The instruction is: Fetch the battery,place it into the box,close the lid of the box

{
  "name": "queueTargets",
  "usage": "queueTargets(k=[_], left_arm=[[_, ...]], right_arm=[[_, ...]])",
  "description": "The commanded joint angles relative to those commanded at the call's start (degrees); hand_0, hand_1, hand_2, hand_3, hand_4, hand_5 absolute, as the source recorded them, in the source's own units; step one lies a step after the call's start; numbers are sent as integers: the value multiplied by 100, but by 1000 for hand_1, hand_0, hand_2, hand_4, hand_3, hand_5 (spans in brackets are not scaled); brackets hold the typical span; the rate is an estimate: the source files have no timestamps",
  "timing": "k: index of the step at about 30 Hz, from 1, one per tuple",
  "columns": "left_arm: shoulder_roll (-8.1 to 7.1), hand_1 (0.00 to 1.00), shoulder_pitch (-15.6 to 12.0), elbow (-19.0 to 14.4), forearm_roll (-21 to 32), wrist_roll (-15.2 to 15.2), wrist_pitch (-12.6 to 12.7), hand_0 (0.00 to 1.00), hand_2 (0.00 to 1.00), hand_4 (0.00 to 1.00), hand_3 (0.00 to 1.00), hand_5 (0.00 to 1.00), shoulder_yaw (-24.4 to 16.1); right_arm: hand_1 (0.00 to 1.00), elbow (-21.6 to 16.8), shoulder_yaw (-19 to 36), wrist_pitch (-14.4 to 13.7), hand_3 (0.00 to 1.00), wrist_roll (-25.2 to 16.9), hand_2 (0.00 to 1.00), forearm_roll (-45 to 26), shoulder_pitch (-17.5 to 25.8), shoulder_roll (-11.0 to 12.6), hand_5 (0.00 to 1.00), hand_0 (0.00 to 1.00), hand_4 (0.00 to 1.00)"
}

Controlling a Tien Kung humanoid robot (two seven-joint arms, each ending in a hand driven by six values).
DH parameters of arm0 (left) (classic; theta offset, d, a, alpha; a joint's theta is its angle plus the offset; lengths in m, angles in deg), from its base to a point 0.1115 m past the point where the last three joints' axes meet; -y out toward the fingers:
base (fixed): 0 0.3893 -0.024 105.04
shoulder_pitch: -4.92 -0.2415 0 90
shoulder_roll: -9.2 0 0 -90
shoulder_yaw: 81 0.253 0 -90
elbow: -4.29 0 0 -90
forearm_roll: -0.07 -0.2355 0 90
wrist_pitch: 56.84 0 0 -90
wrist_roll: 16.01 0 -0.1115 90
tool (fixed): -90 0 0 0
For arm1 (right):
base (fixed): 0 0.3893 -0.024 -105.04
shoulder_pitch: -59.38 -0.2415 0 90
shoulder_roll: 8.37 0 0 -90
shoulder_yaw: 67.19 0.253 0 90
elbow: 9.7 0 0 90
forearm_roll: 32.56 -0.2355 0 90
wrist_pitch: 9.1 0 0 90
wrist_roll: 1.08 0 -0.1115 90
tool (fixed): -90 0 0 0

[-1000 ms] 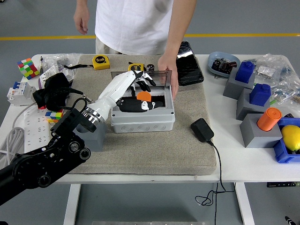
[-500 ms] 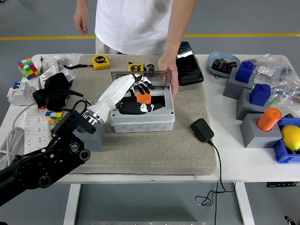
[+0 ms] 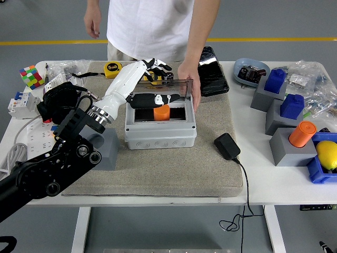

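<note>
As the left arm reaches in over the beige mat (image 3: 174, 163) on the white table (image 3: 263, 179), we see the grey box (image 3: 160, 129) sitting in the middle of that mat, its clear lid (image 3: 174, 87) standing upright at the back edge. A person in a white shirt (image 3: 150, 26) stands at the far side, one hand (image 3: 188, 87) resting against the lid's right end and the box's right wall, the other hanging free above the table's far left.

Now the left hand (image 3: 150, 74): white-shelled with black fingers, it is raised over the box's back rim, fingers loosely spread above the lid and holding nothing. Its thumb lies across the box's opening.

And there is the battery (image 3: 161, 112), a short orange cylinder standing inside the box, near the middle, just below that thumb. We see no label on it.

To the right of the box, a black charger (image 3: 227, 146) lies near the mat's edge with its cable trailing off the table front. A black phone (image 3: 211, 71) lies beyond the box's far right corner. Behind the lid sit two yellow tape measures (image 3: 112, 69); their print is too small for us to read. A colour cube (image 3: 31, 76) stands far left, and an orange cylinder (image 3: 301, 134) sits in a grey block at the right.
</note>
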State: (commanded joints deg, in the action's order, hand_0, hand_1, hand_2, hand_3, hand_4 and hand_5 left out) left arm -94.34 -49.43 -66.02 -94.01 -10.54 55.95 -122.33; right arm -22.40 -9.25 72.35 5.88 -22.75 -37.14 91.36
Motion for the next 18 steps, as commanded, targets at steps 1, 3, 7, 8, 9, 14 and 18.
queueTargets(k=[1, 3, 7, 8, 9, 14, 18], left_arm=[[18, 784, 48, 101, -69, -48, -54, 720, 756, 998, 783, 860, 26], [43, 784, 122, 257, -167, -57, -72, 720, 756, 998, 783, 860, 84], [78, 822, 227, 518, -291, -91, -80, 777, 792, 998, 810, 907, 196], [85, 822, 241, 578, -316, -103, -77, 777, 792, 998, 810, 907, 221], [87, 822, 249, 625, -318, -109, -74, 777, 792, 998, 810, 907, 242], [52, 823, 253, 745, -414, -242, -137, 780, 793, 998, 812, 905, 381], [-22, 798, 193, 674, -437, -366, -207, 758, 766, 998, 786, 902, 494]], right_arm=[[647, 0, -14, 0, 555, 3, 644, -6, -1, 2, 500, 624, 956], [647, 1, -34, -2, 555, 6, 644, -17, -2, 4, 500, 624, 956], [647, 0, -84, -7, 555, 8, 644, -35, -2, 6, 500, 625, 956], [647, -1, -98, -9, 555, 8, 644, -39, -2, 7, 500, 625, 956], [647, -3, -108, -13, 555, 7, 644, -43, -3, 8, 500, 625, 956], [647, -6, -160, -17, 555, 17, 644, -54, 5, 21, 500, 625, 956], [647, -8, -155, -21, 555, 26, 644, -46, 25, 28, 500, 626, 956]])
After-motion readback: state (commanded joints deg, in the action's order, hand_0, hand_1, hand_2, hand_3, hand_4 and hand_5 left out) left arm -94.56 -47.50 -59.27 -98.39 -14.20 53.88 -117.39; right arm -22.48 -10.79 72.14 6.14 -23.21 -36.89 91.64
